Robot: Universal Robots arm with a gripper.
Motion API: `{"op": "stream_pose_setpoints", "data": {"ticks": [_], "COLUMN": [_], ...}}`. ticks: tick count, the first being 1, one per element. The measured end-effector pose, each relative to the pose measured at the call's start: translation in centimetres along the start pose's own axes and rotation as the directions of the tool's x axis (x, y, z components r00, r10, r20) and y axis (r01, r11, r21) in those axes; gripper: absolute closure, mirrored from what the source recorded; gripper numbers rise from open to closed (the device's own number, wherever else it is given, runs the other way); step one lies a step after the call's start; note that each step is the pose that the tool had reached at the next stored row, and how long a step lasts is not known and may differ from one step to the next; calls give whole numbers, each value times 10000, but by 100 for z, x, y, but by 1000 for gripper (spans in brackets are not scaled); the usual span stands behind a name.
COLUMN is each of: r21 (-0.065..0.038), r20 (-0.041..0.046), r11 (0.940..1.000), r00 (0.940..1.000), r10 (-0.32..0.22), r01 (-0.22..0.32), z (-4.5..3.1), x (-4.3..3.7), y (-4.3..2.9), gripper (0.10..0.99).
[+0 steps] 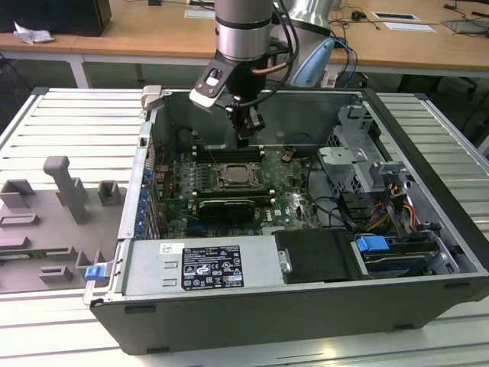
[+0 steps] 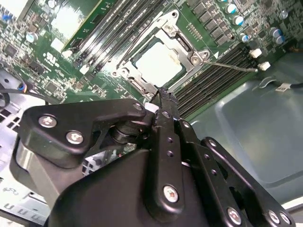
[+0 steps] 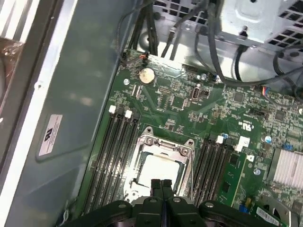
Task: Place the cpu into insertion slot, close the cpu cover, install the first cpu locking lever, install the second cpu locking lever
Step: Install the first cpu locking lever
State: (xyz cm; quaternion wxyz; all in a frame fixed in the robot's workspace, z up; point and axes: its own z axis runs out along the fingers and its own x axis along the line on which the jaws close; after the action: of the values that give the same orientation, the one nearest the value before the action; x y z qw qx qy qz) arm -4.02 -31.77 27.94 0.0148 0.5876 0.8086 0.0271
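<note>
The cpu (image 2: 158, 64) (image 3: 158, 168) lies flat in the insertion slot (image 1: 238, 177) on the green motherboard, its pale top showing through the window of the cpu cover (image 2: 189, 49) (image 3: 163, 144), which lies down over it. A thin metal locking lever (image 2: 232, 66) sticks out sideways from one corner of the socket, across the memory slots. My gripper (image 1: 244, 140) (image 2: 163, 94) (image 3: 161, 184) hangs some way above the middle of the socket. Its black fingers are pressed together and hold nothing.
Long black memory slots (image 3: 118, 151) flank the socket on both sides. A long black card (image 1: 221, 206) lies in front of it. A drive cage with cables (image 1: 351, 153) fills the exterior view's right, the power supply (image 1: 210, 267) the front. Grey fixtures (image 1: 65, 187) stand outside the case.
</note>
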Motion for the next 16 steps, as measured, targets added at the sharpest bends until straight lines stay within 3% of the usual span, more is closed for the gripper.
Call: {"op": "stream_pose_setpoints", "data": {"ticks": [3,8,16], "r21": [3,5,3], "r20": [-37,-65,-130], "r11": [9982,9945,9776], "r00": [9982,9944,9776], "r10": [-601,-1050,-2103], "r01": [601,1050,2103], "z": [0,0,0], "x": [1,0,0], "y": [-2,-2,-2], "gripper": [980,980,980]}}
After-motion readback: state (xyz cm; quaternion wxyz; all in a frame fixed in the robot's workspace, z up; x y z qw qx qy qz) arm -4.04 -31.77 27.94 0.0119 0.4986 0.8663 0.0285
